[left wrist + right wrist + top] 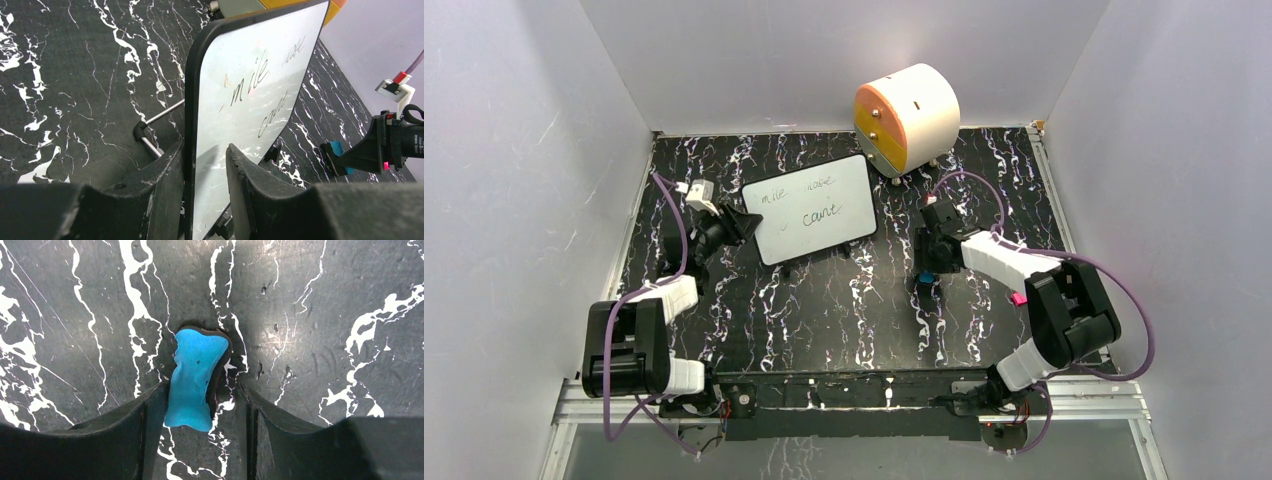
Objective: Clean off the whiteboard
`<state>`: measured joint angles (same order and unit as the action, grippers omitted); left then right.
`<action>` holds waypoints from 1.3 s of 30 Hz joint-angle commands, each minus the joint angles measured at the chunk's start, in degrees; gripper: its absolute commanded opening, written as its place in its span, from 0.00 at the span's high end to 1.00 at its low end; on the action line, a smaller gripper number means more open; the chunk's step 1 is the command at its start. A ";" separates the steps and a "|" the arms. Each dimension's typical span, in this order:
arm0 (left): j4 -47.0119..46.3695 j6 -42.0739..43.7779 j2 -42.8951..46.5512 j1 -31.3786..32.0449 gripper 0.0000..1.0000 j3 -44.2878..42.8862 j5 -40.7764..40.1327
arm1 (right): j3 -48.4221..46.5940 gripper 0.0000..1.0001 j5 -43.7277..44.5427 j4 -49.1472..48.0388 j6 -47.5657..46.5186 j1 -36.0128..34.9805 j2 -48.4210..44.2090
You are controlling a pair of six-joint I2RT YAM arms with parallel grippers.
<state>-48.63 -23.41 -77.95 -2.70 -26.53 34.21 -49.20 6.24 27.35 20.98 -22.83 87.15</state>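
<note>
Whiteboard stands tilted toward the back of the worktop, its left edge between the jaws of your left tool. You cannot tell whether they pinch it, and the faint writing is partly unreadable. Your right tool gapes astride a blue eraser, and a round drawer unit sits beyond the board.

Whiteboard: white face, thin blk frame, dark handwriting in 2 rows. Table: blk marble-look w/ white veins, irregular streaks throughout. Drawer unit: cream body, orange front. Eraser: bright blue, dark rim along one side. Cables: purple. Walls: plain pale grey-white, no pattern.
</note>
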 commanded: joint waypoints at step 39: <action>-13.56 -1.00 -9.71 -6.41 1.00 -3.62 24.54 | -9.92 0.76 -3.88 -12.55 -5.95 -5.38 -3.52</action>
<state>-59.68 -25.47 -87.32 -8.71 -28.16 53.50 -55.43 4.36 22.22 17.16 -25.69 86.62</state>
